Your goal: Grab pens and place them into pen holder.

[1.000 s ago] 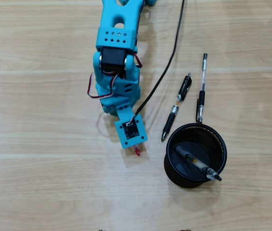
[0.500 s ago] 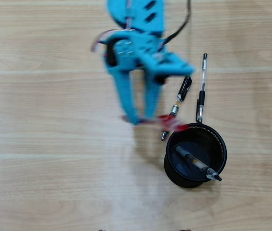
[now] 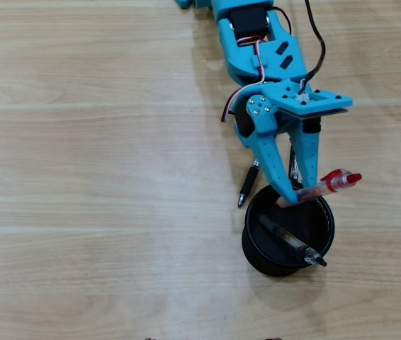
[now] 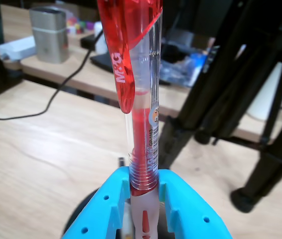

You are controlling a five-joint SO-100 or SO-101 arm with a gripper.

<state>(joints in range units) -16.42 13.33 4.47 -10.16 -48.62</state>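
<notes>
While hovering over holder (image 3: 257,249) rim, we are seeing gripper (image 3: 294,196) clamping red pen (image 3: 326,185), fingers (image 4: 191,209) pinching barrel; grey pen (image 3: 290,241) lying inside holder.

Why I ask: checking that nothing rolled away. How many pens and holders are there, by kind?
Pen holder: 1
Pens: 4 (red pen in the gripper, grey pen in the holder, black pen and a mostly hidden clear pen lying beside it)
Total: 5
</notes>
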